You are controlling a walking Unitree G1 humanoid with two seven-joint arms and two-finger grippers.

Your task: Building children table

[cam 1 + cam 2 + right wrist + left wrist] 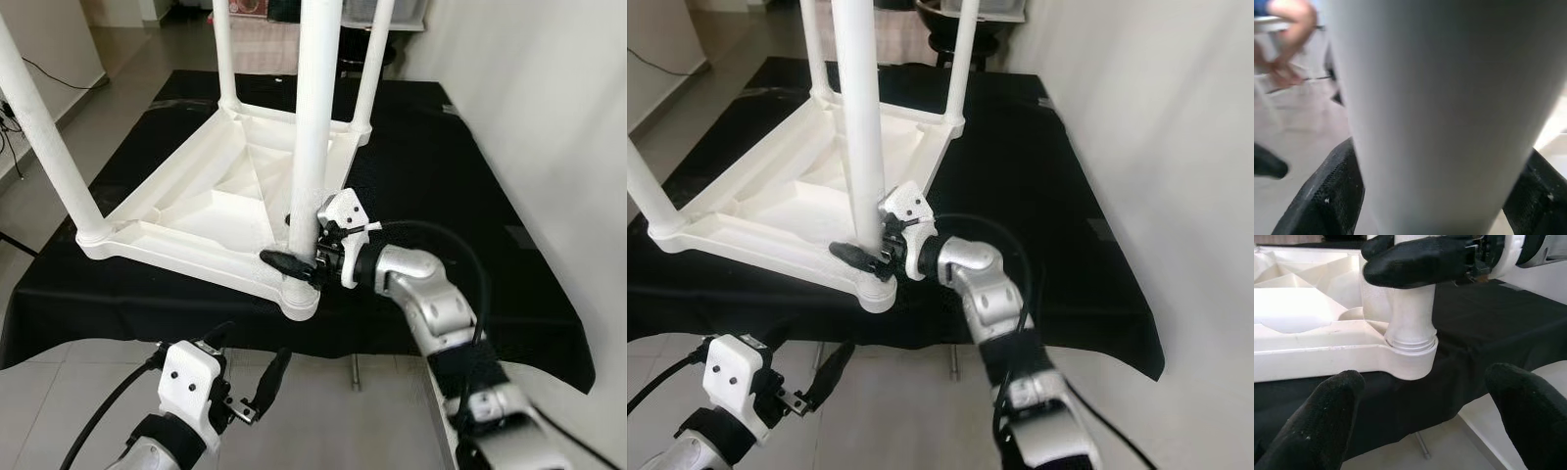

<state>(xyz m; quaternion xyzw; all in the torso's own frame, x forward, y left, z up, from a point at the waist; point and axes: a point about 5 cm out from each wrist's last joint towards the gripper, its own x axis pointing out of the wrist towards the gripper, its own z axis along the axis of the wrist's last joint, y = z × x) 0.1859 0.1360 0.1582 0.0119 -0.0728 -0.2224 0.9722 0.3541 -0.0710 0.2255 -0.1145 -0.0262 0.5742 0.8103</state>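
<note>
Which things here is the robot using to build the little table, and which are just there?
For the job:
- upside-down white tabletop
- near corner leg, gripped low down by the right gripper
- three other legs, already standing in their sockets
- left gripper, open, below the cloth's edge

Just there:
- black cloth under the table
- black cable on the floor

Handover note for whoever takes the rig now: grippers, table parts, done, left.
Right gripper: shut on the near leg, low by its corner socket.
Left gripper: open, idle below the cloth's front edge.
Tabletop lies upside down on the black cloth.
Done: four legs stand upright in their corners.
Left: cannot tell if the near leg is fully seated; check, then release.
</note>
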